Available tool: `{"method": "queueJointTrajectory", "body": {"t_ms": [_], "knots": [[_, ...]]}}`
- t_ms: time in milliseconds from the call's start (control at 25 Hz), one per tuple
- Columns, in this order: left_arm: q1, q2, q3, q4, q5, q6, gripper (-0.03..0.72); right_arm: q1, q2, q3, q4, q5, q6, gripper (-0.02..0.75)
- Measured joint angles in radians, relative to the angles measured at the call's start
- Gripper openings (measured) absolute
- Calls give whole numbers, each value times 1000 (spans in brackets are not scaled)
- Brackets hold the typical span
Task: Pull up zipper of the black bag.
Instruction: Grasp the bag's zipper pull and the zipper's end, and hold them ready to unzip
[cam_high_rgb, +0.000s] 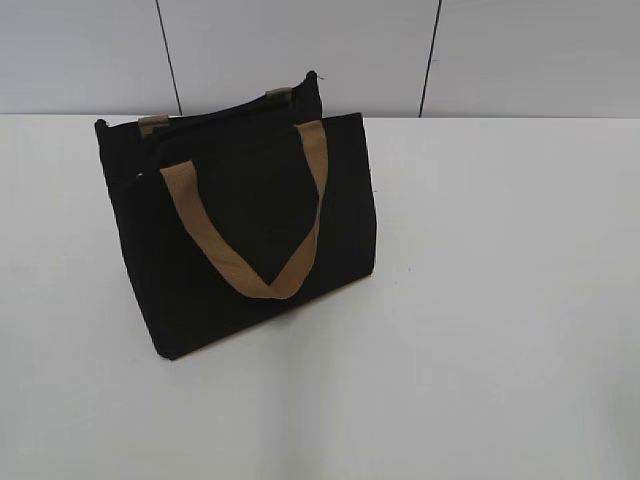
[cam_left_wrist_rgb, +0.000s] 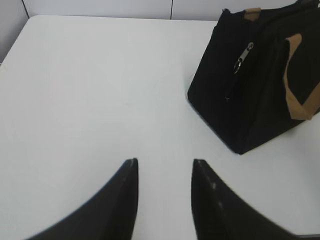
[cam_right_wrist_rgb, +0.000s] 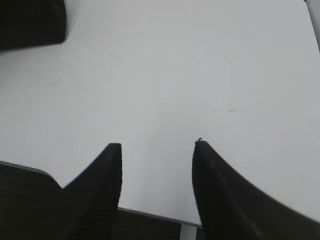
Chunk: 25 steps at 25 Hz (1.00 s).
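Observation:
The black bag (cam_high_rgb: 240, 235) stands upright on the white table, left of centre in the exterior view, with tan loop handles. In the left wrist view the black bag (cam_left_wrist_rgb: 260, 75) sits at the upper right, and the silver zipper (cam_left_wrist_rgb: 243, 57) hangs on its narrow end face. A corner of the bag (cam_right_wrist_rgb: 30, 22) shows at the top left of the right wrist view. My left gripper (cam_left_wrist_rgb: 165, 161) is open and empty, well short of the bag. My right gripper (cam_right_wrist_rgb: 157, 144) is open and empty over the table's near edge. Neither gripper shows in the exterior view.
The white table (cam_high_rgb: 500, 300) runs to a pale panelled wall (cam_high_rgb: 300, 50) behind the bag. Its front edge (cam_right_wrist_rgb: 150, 214) shows under my right gripper, and its left edge (cam_left_wrist_rgb: 12, 45) in the left wrist view.

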Motion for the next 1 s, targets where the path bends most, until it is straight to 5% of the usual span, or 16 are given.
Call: {"method": "queueJointTrajectory", "body": {"t_ms": [800, 1000], "knots": [[0, 0, 0, 13, 0, 0, 274, 0, 0, 0, 0, -1, -1, 355], [0, 55, 0, 15, 0, 0, 409, 0, 0, 0, 1, -1, 0, 355]]}}
